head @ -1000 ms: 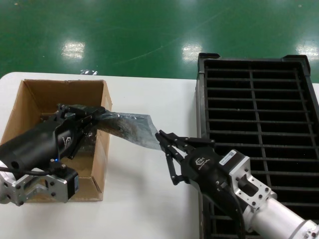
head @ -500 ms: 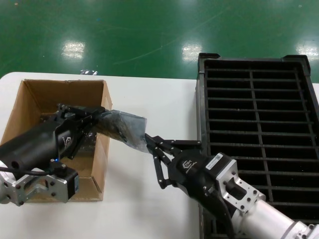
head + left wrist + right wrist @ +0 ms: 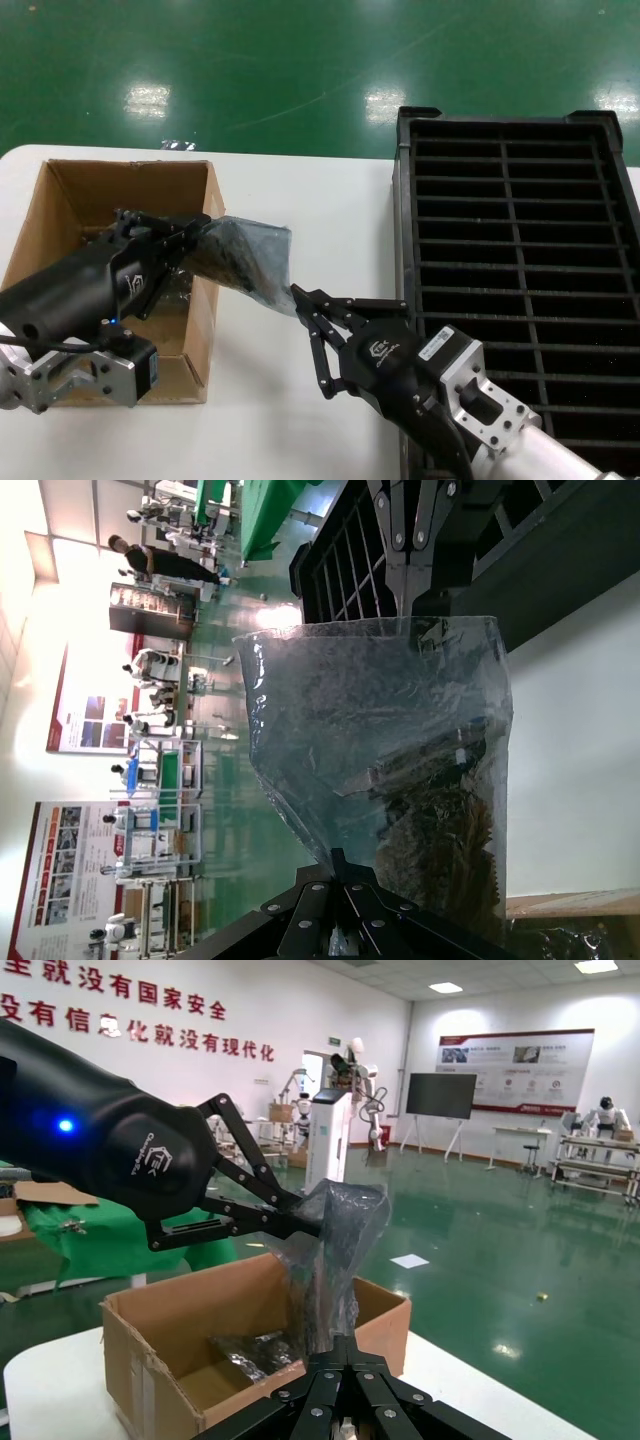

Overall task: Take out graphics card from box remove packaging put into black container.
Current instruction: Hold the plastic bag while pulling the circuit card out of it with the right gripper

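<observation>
Right tool (image 3: 300, 297) moved left, both clamping packaging (image 3: 245, 255)

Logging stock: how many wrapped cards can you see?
2: one bagged card held over the box edge between left claw and right claw; another inside the box. More may be hidden.

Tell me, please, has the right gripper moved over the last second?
Yes. The right gripper, pinching the packaging, has moved away from the black container toward the box.

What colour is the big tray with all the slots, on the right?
The tray is black all over, ribs and walls alike. It shows best in the head view.
</observation>
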